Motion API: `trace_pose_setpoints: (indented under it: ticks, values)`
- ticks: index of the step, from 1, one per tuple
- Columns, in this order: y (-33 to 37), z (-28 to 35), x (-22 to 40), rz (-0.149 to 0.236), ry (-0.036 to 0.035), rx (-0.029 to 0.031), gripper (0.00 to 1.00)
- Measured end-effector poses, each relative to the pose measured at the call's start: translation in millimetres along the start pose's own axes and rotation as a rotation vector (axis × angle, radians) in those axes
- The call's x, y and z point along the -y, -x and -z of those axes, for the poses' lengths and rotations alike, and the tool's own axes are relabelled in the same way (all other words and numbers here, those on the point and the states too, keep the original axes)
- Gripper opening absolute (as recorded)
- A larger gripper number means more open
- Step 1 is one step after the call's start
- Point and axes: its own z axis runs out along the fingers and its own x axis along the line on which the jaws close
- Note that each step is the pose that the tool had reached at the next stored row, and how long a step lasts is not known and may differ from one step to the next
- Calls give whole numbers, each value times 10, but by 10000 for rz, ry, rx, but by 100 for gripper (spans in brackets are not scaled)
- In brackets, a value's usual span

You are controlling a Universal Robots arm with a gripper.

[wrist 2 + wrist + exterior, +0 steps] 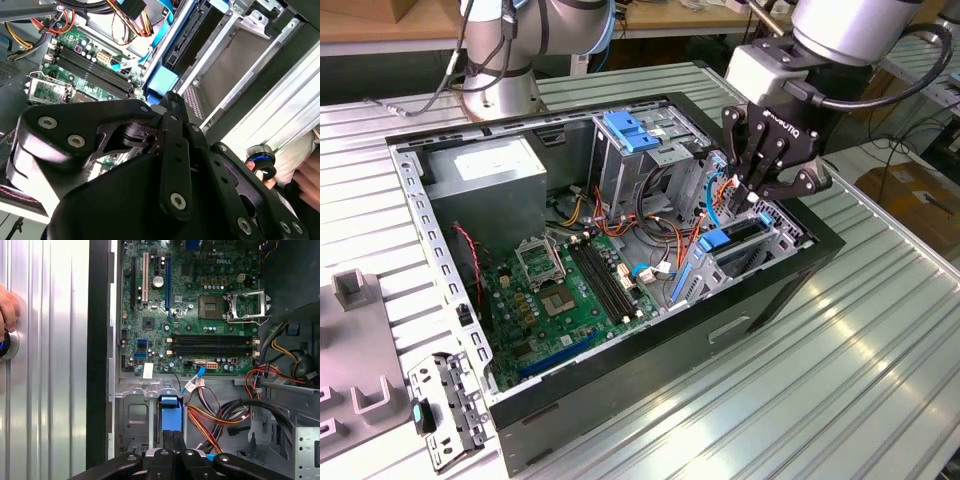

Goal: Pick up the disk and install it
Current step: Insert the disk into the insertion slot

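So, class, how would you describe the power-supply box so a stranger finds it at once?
Find the open black computer case on the ribbed metal table. In its far corner at the exterior view's left sits the power-supply box. It is the one plain grey block with a white sticker, beside the green motherboard.

Mobo [560,290] in case [650,372], PSU [485,180] behind mobo, gripper [760,197] over drive cage [772,238]

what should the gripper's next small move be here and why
Probably a short, straight push down into the drive cage, though I can't tell how far the disk is seated. The gripper sits right over the disk, which stands on edge between the cage's metal walls with its blue rail facing the gripper. The cables lie close beside it, so sideways motion looks risky.
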Motion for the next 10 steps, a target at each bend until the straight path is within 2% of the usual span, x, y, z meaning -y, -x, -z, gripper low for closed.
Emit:
trace_pose_setpoints:
  ticks: [7,10]
  values:
    - [0,-167,6,45,0,1,11]
    - [0,-167,6,45,0,-1,11]
